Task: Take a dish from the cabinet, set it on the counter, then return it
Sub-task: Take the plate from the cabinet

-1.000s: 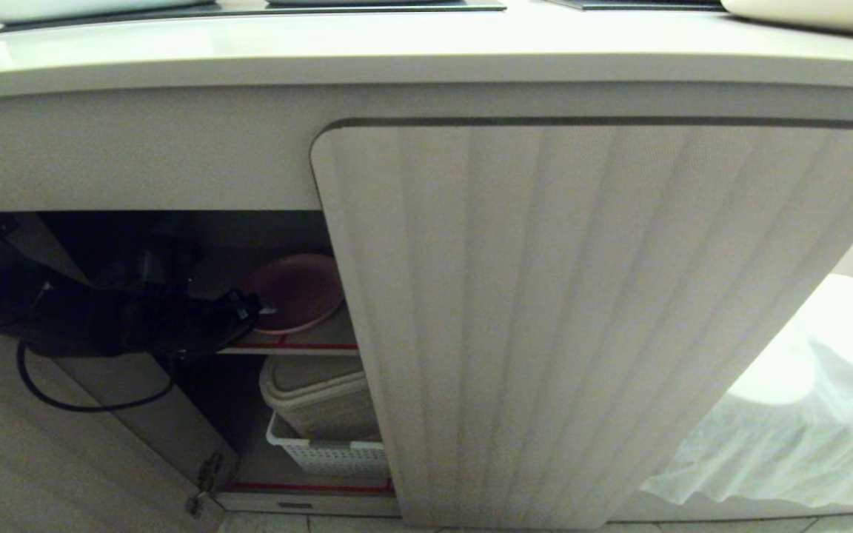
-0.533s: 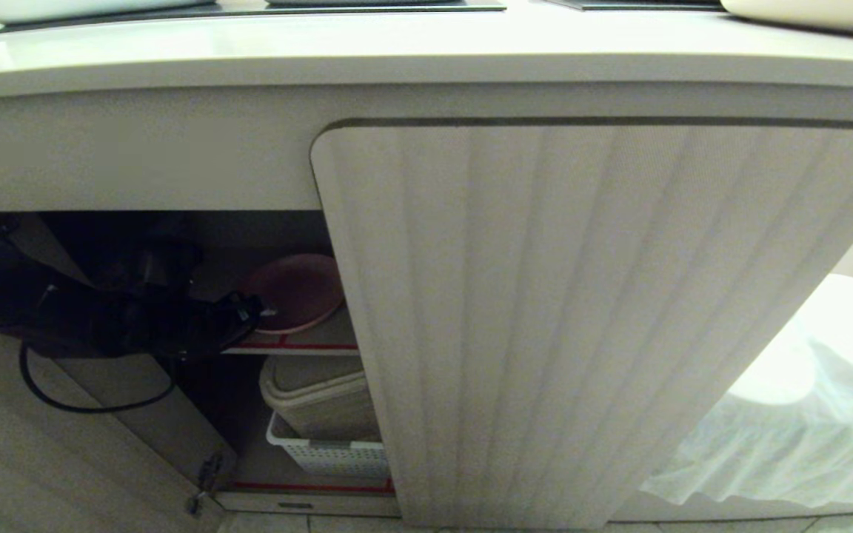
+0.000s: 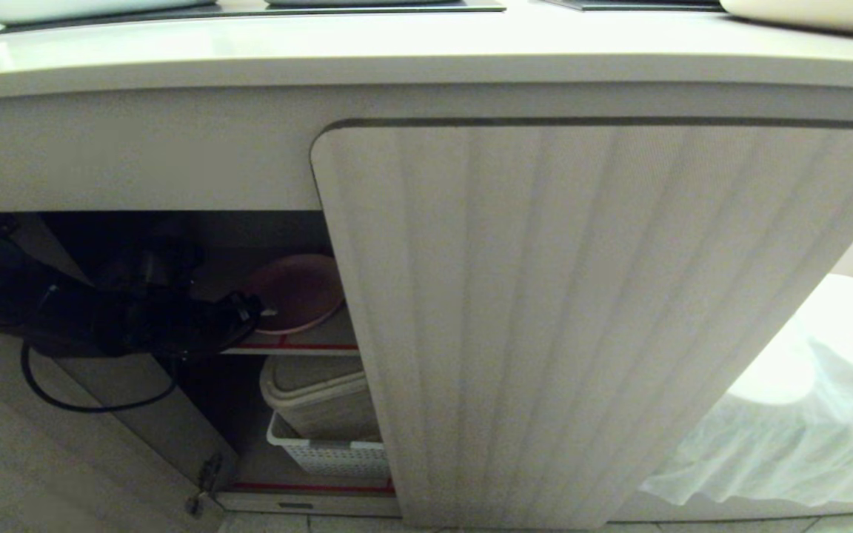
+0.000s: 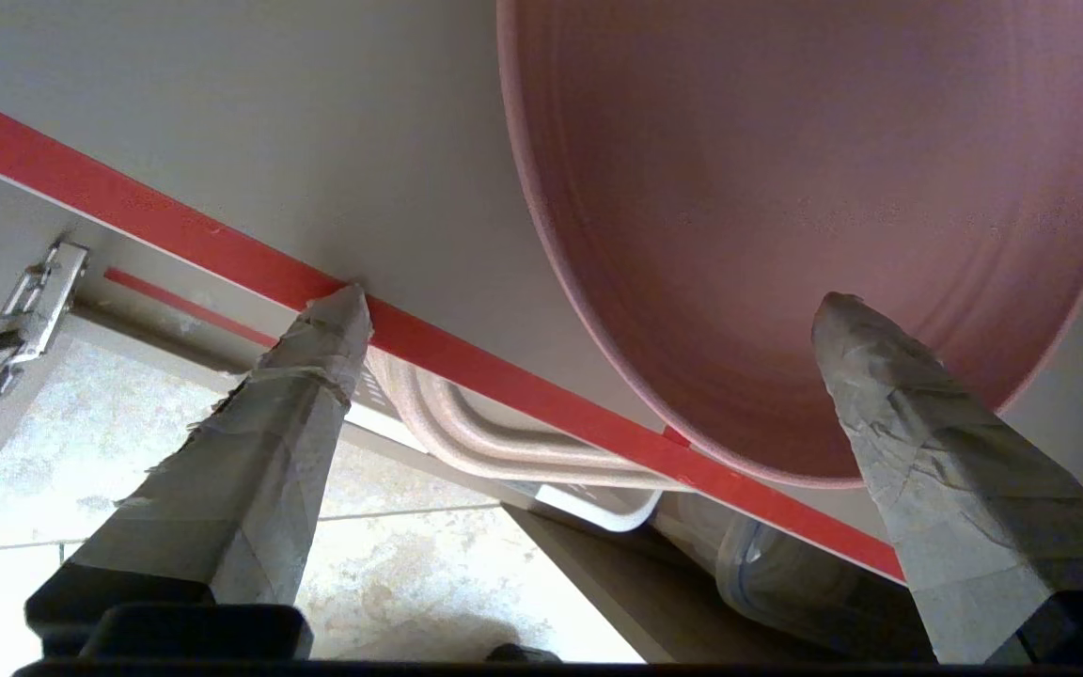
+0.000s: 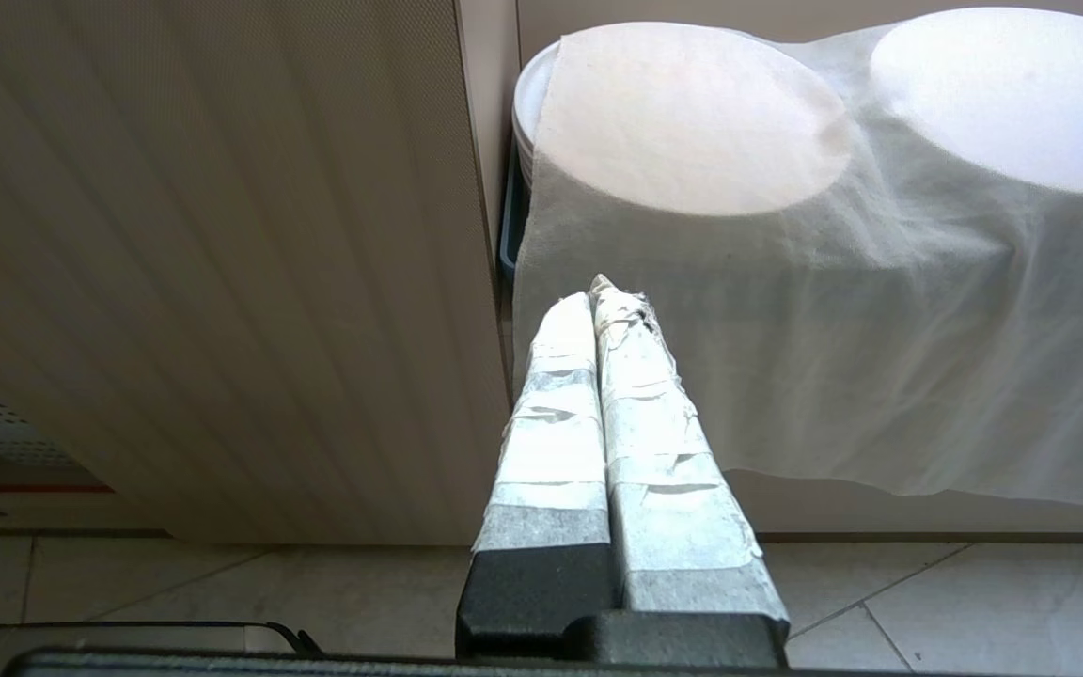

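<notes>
The pink dish (image 3: 297, 292) lies flat on the upper, red-edged shelf (image 4: 222, 254) of the cabinet (image 3: 582, 296), behind its open left side. My left gripper (image 3: 256, 311) reaches in from the left at shelf height and is open (image 4: 593, 303). One taped fingertip (image 4: 842, 329) shows in front of the dish's (image 4: 786, 188) near rim, the other (image 4: 339, 320) at the shelf's red edge. Nothing is held. The counter (image 3: 426, 52) runs across above. My right gripper (image 5: 593, 291) is shut and empty, parked low beside the closed fluted door.
Stacked beige bins (image 3: 319, 396) sit in a white basket (image 3: 330, 455) on the lower shelf. The left door (image 3: 64, 444) stands swung open, with a hinge (image 3: 208, 474) at its foot. A white cloth (image 3: 804, 407) drapes over round things at the right.
</notes>
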Controlling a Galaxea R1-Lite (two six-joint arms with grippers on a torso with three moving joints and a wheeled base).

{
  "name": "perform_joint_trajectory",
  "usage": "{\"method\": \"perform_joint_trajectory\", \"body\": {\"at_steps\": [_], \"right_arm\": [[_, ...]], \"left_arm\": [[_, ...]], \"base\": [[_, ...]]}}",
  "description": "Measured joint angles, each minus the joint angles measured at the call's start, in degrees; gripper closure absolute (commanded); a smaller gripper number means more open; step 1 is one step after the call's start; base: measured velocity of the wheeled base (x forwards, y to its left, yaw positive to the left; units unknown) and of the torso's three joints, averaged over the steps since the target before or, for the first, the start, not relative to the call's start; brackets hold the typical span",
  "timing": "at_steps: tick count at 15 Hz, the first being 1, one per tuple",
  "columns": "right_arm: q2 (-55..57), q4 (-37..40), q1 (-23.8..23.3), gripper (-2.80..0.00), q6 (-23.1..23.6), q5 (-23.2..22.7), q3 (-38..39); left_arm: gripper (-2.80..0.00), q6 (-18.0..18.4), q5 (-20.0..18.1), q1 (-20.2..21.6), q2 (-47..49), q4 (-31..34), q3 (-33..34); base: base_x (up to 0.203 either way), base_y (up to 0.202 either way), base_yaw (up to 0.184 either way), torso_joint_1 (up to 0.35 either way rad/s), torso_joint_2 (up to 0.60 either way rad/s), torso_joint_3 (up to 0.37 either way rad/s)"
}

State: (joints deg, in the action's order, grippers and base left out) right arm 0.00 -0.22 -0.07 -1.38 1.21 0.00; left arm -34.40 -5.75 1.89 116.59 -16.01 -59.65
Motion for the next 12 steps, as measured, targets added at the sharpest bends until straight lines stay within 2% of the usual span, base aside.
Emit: {"method": "perform_joint_trajectory", "body": {"at_steps": [12], "right_arm": [[0.0,0.0,0.0,0.0,0.0,0.0,0.0]], "left_arm": [[-2.8,0.1,0.0,0.0,0.1,0.0,-0.5]], "base": [[0.0,0.0,0.0,0.0,0.0,0.0]]}}
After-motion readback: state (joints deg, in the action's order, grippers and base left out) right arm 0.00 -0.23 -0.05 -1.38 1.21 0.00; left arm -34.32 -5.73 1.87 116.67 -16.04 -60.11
